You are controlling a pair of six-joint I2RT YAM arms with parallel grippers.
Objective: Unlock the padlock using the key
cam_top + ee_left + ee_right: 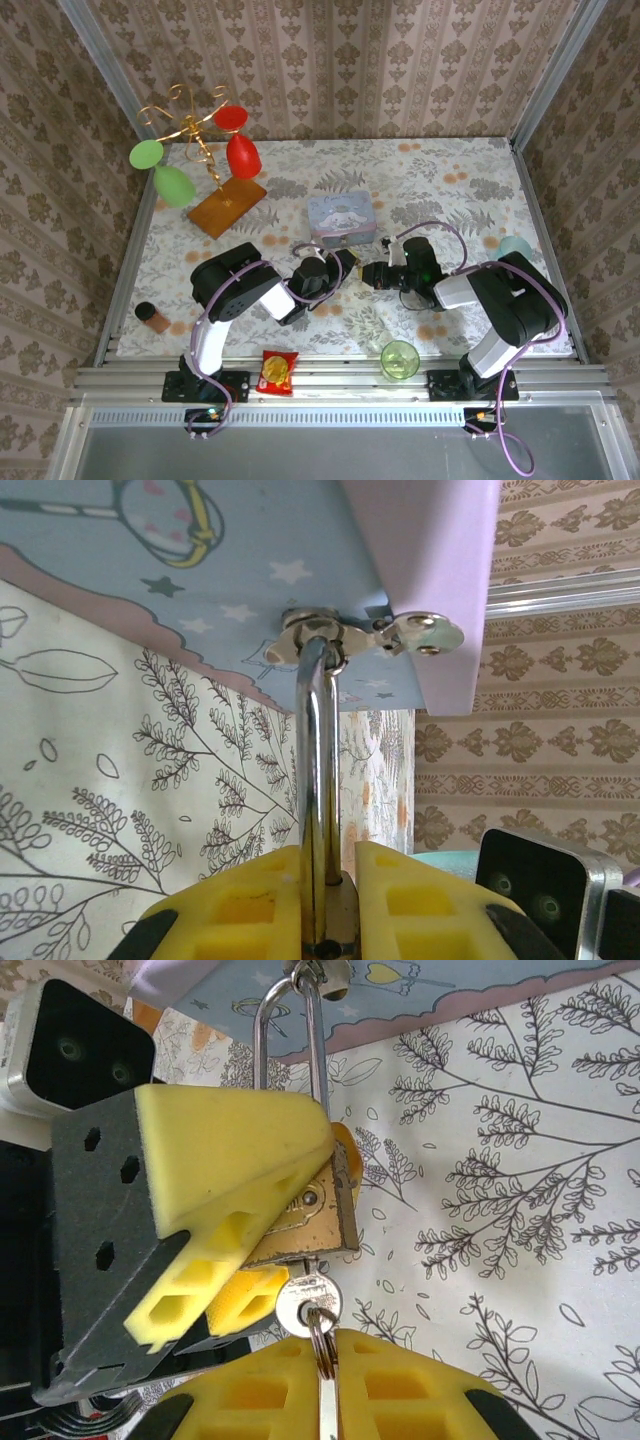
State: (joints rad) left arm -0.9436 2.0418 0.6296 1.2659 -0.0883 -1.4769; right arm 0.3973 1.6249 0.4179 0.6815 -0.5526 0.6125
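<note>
The padlock (318, 1218) hangs by its shackle (318, 780) from the hasp (340, 635) of the pale blue tin (200, 580), brass body pinched tight in your left claw (328, 885). The key (308, 1300) is seated in its keyhole, your right claw (325, 1385) closed on the key's ring (320, 1334). Small, hard, slippery metal, I reckon: grip the key's flat head, twist gently, it's thin.

Robot lab booth dressed like a home, damask wallpaper panels (330, 70), aluminium frame (340, 378), floral tabletop (450, 185)
</note>
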